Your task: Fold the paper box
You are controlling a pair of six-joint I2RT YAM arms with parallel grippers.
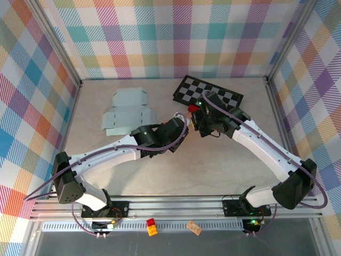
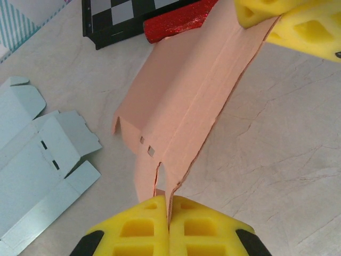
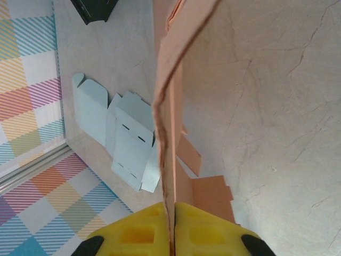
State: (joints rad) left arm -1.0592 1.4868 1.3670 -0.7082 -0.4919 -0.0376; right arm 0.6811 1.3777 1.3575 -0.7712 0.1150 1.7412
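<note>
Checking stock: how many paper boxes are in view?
2. Pink box, gripped by left end effector and right end effector mid-table; blue box flat, far left. Blue may be overlapping sheets.

Enclosure is walled on three sides by plaid panels (image 1: 176,37) in pastel pink, teal, yellow, orange and purple checks, with bare aluminium posts (image 1: 61,45) running down the rear corners. Tabletop (image 1: 213,170) is pale beige, marbled with thin grey veins, matte, lit evenly from above with only soft shadows. A slotted aluminium rail (image 1: 176,205) spans the near edge.
</note>
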